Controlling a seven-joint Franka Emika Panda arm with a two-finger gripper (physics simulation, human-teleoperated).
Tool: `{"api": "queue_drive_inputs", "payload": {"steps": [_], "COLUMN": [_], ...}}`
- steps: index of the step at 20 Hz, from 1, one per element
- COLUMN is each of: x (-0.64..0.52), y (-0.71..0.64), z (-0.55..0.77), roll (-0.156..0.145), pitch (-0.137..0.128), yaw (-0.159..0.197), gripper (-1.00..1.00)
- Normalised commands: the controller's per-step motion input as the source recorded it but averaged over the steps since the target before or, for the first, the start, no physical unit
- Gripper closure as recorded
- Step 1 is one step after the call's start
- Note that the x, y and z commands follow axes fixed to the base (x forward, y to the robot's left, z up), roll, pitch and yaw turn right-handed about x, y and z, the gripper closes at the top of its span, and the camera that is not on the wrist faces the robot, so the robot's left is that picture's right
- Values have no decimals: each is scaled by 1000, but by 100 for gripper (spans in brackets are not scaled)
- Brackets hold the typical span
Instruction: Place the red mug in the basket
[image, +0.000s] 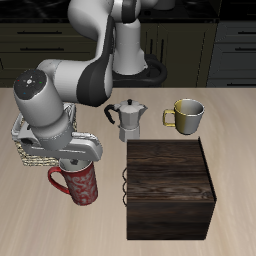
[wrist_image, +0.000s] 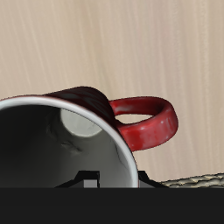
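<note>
Exterior view: my arm (image: 70, 85) fills the back of the scene and bends down over the mug (image: 80, 183), w/ the gripper (image: 80, 158) right at the mug's rim. Can't tell from either cam if the fingers are spread or pinching the rim; the wrist body hides them here, and the wrist cam only shows a dark bit of gripper at the frame edge. The dark wooden box (image: 170, 188) is the biggest item, beside the gripper and a bit apart from the mug. The basket (image: 27, 148) sits just behind the gripper, partly hidden by the arm, touching or nearly touching the mug, can't say which. Mug is upright on the table (image: 40, 215), outside the basket, handle pointing away from the box. Past the box, farther back, a moka pot (image: 127, 121) and a gold mug (image: 186, 115) stand side by side.

Wrist cam: mug (wrist_image: 79, 140) close below, grey inside, red handle (wrist_image: 149, 124), basket weave (wrist_image: 194, 182) at the edge.
</note>
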Motion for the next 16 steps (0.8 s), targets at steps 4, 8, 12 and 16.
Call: {"api": "queue_drive_inputs", "payload": {"steps": [4,8,12,16], "x": [4,-301,-604,-603], "y": [127,-46,-55,-40], "z": [174,540,825,509], "roll": [14,-13,-39,-21], "pitch": [-14,-70,-84,-29], "yaw": [16,10,65,-16], "gripper": [100,100,100,100]}}
